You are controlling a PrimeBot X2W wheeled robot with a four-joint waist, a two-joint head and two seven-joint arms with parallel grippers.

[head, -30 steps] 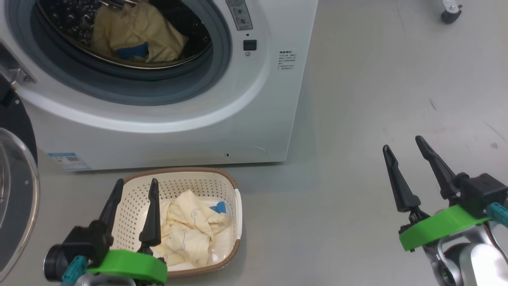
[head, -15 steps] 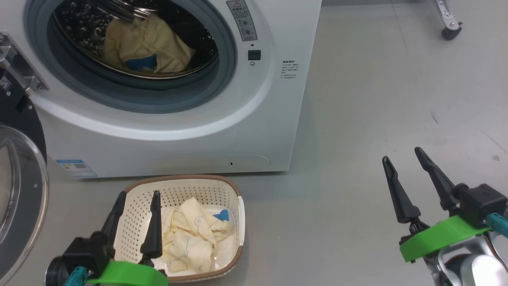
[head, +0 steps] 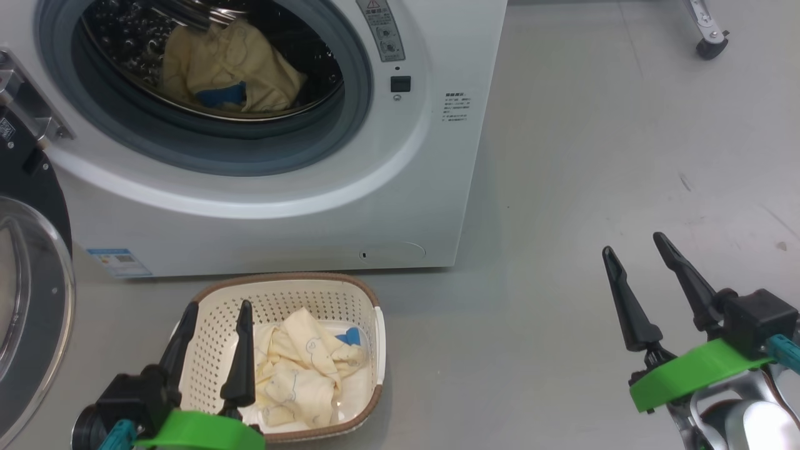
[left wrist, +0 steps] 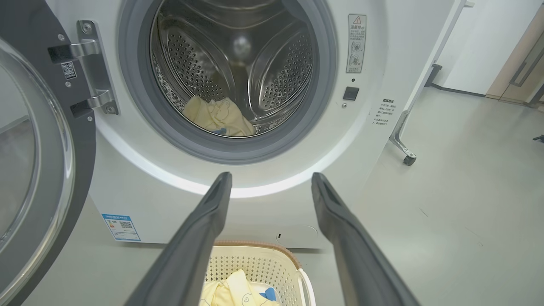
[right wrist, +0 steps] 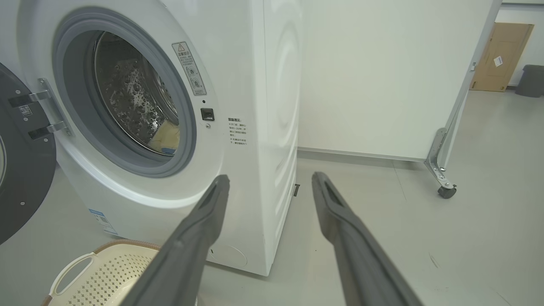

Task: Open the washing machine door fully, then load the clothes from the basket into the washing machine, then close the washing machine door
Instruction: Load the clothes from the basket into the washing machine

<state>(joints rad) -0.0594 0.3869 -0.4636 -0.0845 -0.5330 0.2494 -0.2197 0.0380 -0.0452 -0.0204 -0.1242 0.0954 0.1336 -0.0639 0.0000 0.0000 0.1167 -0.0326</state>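
Door (head: 25, 300) stands wide at the left, clear of the opening. One pale garment (head: 231, 69) lies in the drum (left wrist: 238, 63) of the washing machine (head: 300, 206). More clothes (head: 306, 369) sit bunched in the basket (head: 287, 279), on the floor (head: 562, 187) just in front.

Left gripper (head: 218, 305) hovers over the basket's near-left side, fingers spread, empty. Right gripper (head: 633, 243) is well off to the right, also spread, empty.

Likely step: the next pick. Shift toward the heap's middle, go straight down, pinch a thick fold, avoid the basket's wall, lift clear of the rubber seal (head: 206, 153).
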